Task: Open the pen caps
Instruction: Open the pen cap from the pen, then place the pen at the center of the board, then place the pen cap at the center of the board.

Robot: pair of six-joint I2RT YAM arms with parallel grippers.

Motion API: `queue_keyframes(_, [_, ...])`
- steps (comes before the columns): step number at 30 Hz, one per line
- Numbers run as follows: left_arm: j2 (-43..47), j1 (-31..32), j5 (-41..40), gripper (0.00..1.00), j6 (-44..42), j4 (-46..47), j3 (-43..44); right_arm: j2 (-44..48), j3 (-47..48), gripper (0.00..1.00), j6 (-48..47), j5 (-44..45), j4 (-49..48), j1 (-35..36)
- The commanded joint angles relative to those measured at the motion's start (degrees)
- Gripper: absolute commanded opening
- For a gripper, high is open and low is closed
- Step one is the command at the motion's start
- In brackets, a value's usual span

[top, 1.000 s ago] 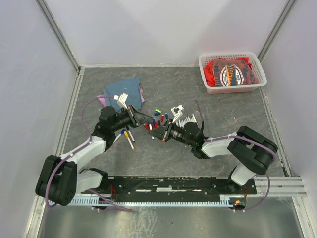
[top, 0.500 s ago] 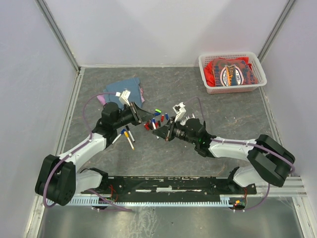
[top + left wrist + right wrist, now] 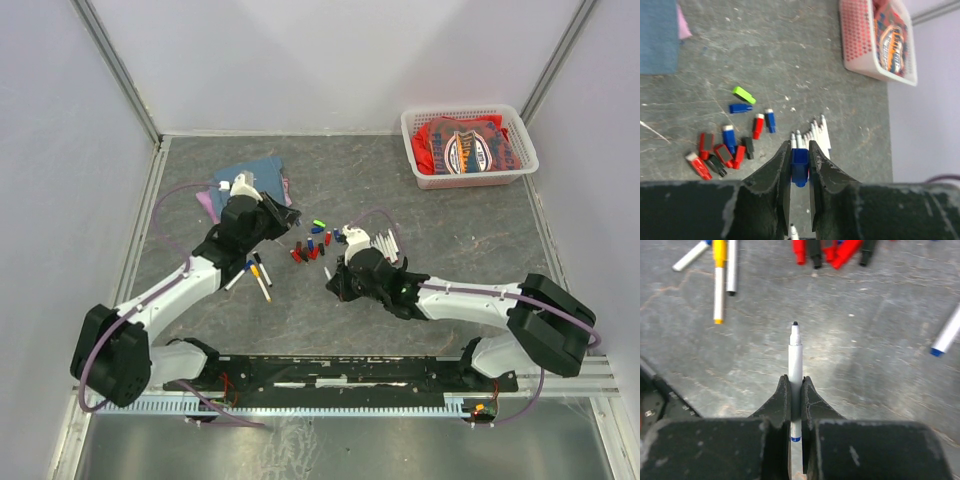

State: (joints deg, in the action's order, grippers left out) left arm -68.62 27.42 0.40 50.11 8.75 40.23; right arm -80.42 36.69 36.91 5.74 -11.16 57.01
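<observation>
Blue cap (image 3: 799, 170): we see it off its pen, pinched in the left hand (image 3: 799, 155) and held above the desk (image 3: 450, 230), with the bundle of white barrels (image 3: 819, 132) showing past it in the wrist view.
Change: half a second ago both hands met tip to tip over the pile of caps. Now they have drawn apart, the left back toward the blue cloth (image 3: 255, 180) and the right toward the near edge, so cap and barrel are separate.
Left hand: clenched to a narrow gap, both fingers pressing the cap's sides.
Right hand (image 3: 795, 380): almost fully closed, grasping the uncapped pen (image 3: 796, 352). We see its dark tip bare and pointing away from the fingers.
Loose caps (image 3: 723, 154): red, black and blue ones lie clustered on the desk between the arms, with a green cap (image 3: 744, 94) just beyond them.
Other pens: a few lie left of the pile, one yellow-ended (image 3: 719, 280).
Basket (image 3: 470, 180): far right corner, well apart from both hands.
</observation>
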Motion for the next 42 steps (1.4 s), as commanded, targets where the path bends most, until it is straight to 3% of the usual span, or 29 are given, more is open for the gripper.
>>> queue_keyframes(1, [-4.9,0.4,-7.9,0.03,-4.8,-7.4,4.9,1.5,3.7,0.01,-2.1,10.9,7.8,-0.3])
queue_keyframes(19, [-24.0,0.7,-10.1,0.03,-11.3,-12.6,12.2,-10.0,11.7,0.04,-1.8,16.6,12.5,-8.0])
queue_keyframes(42, [-29.7,1.1,-9.6,0.28,-10.8,-11.1,13.2,-15.3,17.2,0.11,-4.8,19.3,17.1,-11.5])
